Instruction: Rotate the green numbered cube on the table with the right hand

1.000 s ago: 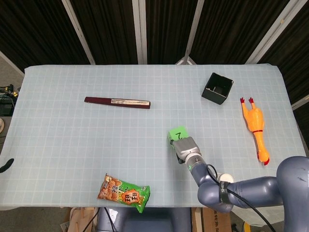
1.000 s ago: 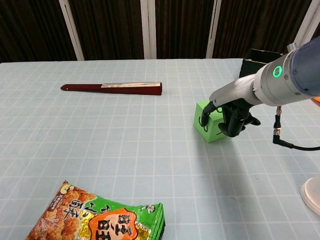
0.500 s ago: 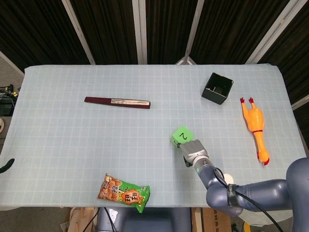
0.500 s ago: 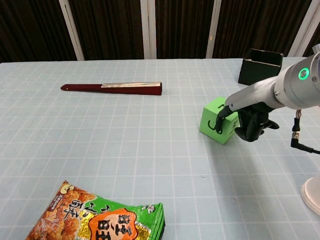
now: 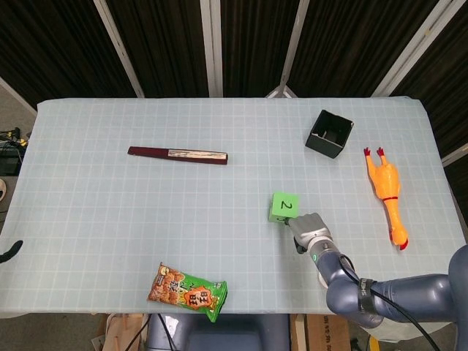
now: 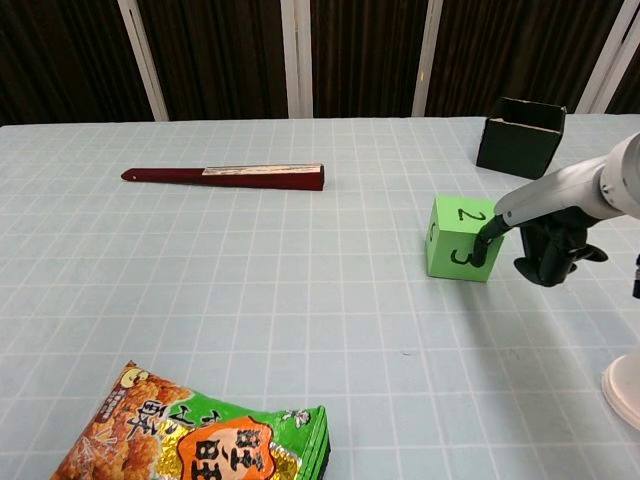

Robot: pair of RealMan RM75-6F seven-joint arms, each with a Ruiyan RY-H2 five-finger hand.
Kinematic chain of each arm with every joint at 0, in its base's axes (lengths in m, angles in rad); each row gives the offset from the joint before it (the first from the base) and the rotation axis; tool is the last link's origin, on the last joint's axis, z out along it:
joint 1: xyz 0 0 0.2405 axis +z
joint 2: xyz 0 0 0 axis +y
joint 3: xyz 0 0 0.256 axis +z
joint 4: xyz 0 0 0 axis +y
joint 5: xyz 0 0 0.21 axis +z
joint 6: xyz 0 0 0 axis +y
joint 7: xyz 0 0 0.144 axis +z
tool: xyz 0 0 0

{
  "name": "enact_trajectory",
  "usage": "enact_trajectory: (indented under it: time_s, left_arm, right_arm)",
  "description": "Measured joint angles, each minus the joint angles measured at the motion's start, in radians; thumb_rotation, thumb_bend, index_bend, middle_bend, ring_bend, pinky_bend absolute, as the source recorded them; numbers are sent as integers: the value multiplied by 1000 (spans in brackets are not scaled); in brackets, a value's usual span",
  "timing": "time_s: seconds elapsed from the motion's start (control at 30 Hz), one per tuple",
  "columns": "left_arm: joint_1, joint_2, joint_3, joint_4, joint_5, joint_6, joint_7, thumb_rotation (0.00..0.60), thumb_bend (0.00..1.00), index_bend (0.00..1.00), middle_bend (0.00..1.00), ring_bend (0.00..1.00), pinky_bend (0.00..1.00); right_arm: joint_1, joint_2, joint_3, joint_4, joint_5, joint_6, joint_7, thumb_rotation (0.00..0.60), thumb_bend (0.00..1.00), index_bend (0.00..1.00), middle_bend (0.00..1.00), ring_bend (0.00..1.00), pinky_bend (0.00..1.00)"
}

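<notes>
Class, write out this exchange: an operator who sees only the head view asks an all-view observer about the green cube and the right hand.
Operator: I see a 2 on top of the green cube. What is on its side?
Observer: The chest view shows a 3 on the face turned toward that camera.
Operator: Is the right hand gripping it?
Observer: No. One finger lies against that face's right edge, and the others curl clear of the cube.
</notes>
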Motion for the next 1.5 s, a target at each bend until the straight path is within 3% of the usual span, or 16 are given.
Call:
enact_trajectory:
  time_s: [0.37, 1.03, 1.5]
  left_arm:
    - [0, -2, 1, -3, 3, 2, 7, 600, 268, 0, 0, 0, 12]
    - [0, -3, 0, -4, -2, 0, 6, 600, 268, 0, 0, 0, 12]
    - [2, -5, 1, -9, -2, 2, 18, 600, 269, 0, 0, 0, 12]
  right_arm:
    - [-15, 46, -30, 16, -5, -38, 40, 600, 754, 198, 856, 854, 726]
    - [-28, 45, -5, 155, -26, -164, 182, 600, 755, 198, 856, 854, 726]
    - [13, 64, -46, 188, 18, -207, 195, 600, 754, 199, 856, 854, 726]
